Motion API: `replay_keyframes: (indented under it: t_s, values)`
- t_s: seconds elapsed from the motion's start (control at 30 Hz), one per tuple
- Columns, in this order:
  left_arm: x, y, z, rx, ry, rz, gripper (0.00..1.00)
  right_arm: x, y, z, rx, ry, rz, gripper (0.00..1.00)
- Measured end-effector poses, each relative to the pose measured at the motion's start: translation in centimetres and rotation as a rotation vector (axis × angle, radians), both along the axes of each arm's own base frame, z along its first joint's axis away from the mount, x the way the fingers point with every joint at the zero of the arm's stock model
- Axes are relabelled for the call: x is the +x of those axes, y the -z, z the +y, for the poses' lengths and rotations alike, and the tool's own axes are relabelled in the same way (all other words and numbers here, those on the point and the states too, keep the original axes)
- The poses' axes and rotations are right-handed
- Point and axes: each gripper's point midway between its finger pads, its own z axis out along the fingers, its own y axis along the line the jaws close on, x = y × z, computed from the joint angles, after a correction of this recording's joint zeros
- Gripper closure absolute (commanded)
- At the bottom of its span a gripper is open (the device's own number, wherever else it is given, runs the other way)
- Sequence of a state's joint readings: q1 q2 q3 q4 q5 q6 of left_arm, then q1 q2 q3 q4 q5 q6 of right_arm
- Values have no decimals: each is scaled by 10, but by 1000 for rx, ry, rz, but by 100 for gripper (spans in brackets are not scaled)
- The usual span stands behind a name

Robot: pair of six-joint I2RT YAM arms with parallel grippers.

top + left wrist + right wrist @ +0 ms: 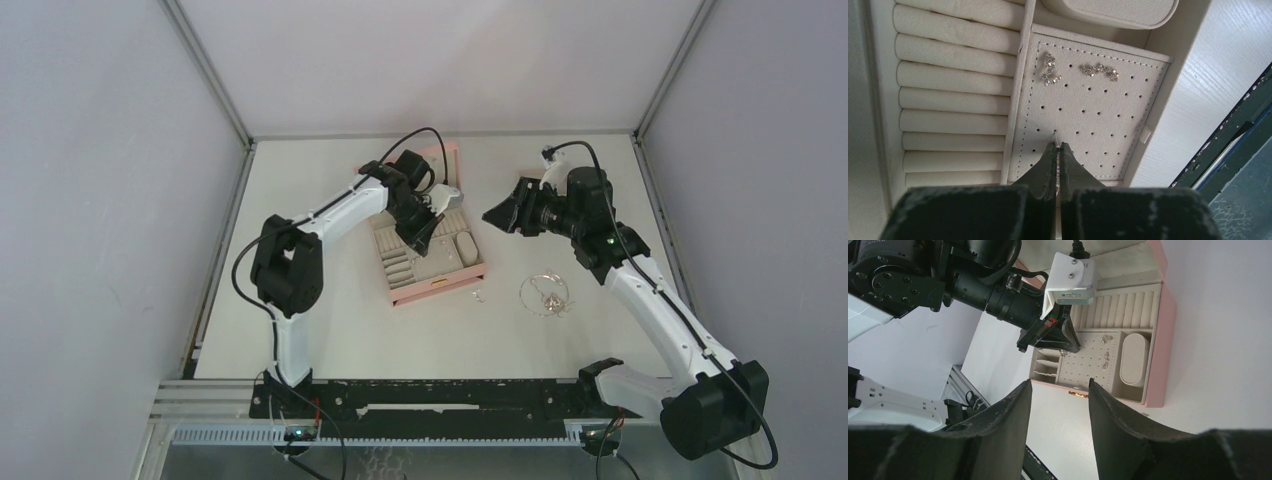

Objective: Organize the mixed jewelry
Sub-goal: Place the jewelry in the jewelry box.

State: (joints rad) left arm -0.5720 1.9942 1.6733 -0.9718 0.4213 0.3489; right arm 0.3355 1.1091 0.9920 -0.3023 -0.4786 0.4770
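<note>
Resting on pink box's [1168, 340] pad [1093, 130]: earrings [1099, 69]

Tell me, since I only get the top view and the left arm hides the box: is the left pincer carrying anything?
Observer: Yes. The left wrist view shows the left pincer shut on a stud, its pin sticking out over the holed board.
Operator: Anything on that board already?
Observer: Sparkly earrings sit in two clusters near one edge.
Operator: And the other arm?
Observer: In the right wrist view the right pincer is open, with nothing between its fingers.
</note>
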Motion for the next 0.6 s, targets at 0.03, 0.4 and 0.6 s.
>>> replay_keyframes:
  t_s: [0.03, 0.4, 0.6]
  values:
    - [0, 0, 0, 0, 0, 1, 100, 0, 0, 0, 0, -1, 1, 46]
    - [0, 0, 0, 1, -1, 3, 100, 1, 0, 1, 2, -2, -3, 46]
    - [1, 0, -1, 4, -7, 11, 100, 1, 0, 1, 3, -5, -2, 46]
